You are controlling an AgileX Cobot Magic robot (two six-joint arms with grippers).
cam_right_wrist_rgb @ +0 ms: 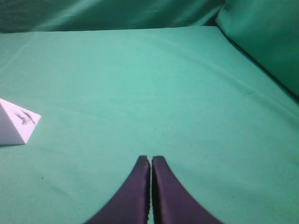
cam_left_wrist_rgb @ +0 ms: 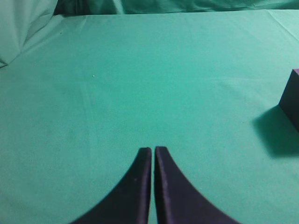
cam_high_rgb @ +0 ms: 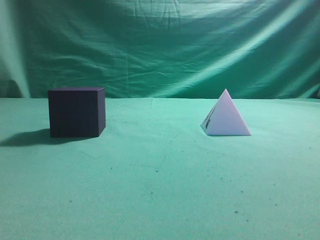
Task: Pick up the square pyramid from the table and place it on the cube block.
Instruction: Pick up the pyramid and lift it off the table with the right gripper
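The white square pyramid (cam_high_rgb: 227, 118) stands on the green table (cam_high_rgb: 160, 175) at the right, dark markings on its left face. It also shows at the left edge of the right wrist view (cam_right_wrist_rgb: 16, 123). The dark cube block (cam_high_rgb: 76, 112) stands on the table at the left, well apart from the pyramid; its corner shows at the right edge of the left wrist view (cam_left_wrist_rgb: 292, 95). My left gripper (cam_left_wrist_rgb: 153, 149) is shut and empty above bare cloth, left of the cube. My right gripper (cam_right_wrist_rgb: 151, 158) is shut and empty, right of the pyramid. Neither gripper shows in the exterior view.
A green cloth backdrop (cam_high_rgb: 160, 45) hangs behind the table. Folds of cloth rise at the left in the left wrist view (cam_left_wrist_rgb: 23, 23) and at the right in the right wrist view (cam_right_wrist_rgb: 266, 37).
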